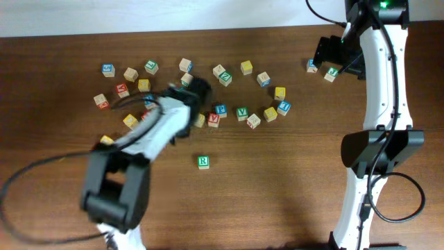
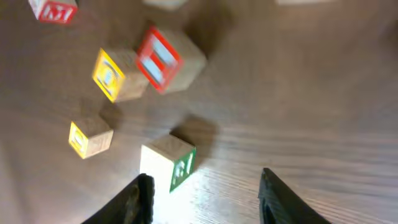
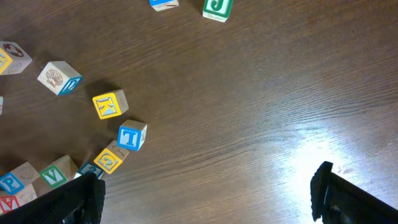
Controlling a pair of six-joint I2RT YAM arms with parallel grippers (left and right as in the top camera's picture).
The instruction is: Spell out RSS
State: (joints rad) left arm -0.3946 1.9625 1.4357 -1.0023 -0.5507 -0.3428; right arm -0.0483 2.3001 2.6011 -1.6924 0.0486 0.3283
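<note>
– r cube (image 1: 202,162), green-faced with a white letter: where is it found?
– it is seen from overhead lying alone on the bare wood of the table (image 1: 291,173), well apart from the other letter cubes, the red v cube (image 1: 241,111) among them.
– and the s letters?
– they cannot be told; yellow-faced cubes (image 1: 246,67) are spread through the scatter, but their letters are too small to be read from above.
– how is the left gripper (image 2: 205,180) held?
– its fingers are seen spread apart in the left wrist view, with nothing clamped between them. a green-sided cube (image 2: 169,163) is seen just ahead of one fingertip; its letter cannot be read, as that view is blurred. from overhead, the left arm (image 1: 149,135) is seen stretched out over the scattered cubes.
– and the right gripper (image 3: 208,177)?
– its jaws are parted wide over bare wood, nothing held. a yellow k cube (image 3: 109,104) and a blue i cube (image 3: 132,135) are seen just beside each other to one side; a green j cube (image 3: 216,7) is placed at the far edge of that view.
</note>
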